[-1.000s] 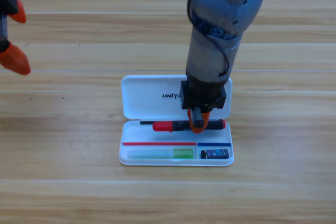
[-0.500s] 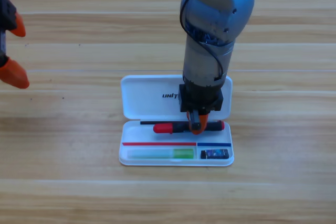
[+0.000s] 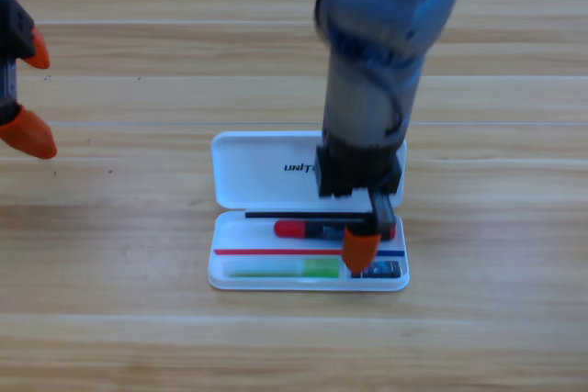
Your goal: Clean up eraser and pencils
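Right end effector (image 3: 365,238) over open white case (image 3: 266,170), jaw spread not readable.
Inside the case: two pencils, black-and-red pencil (image 3: 308,228) in the upper tray, green pencil (image 3: 283,269) below; one eraser (image 3: 384,270) at lower right. Left end effector (image 3: 24,84) parted at left edge. Wooden counter (image 3: 496,227).
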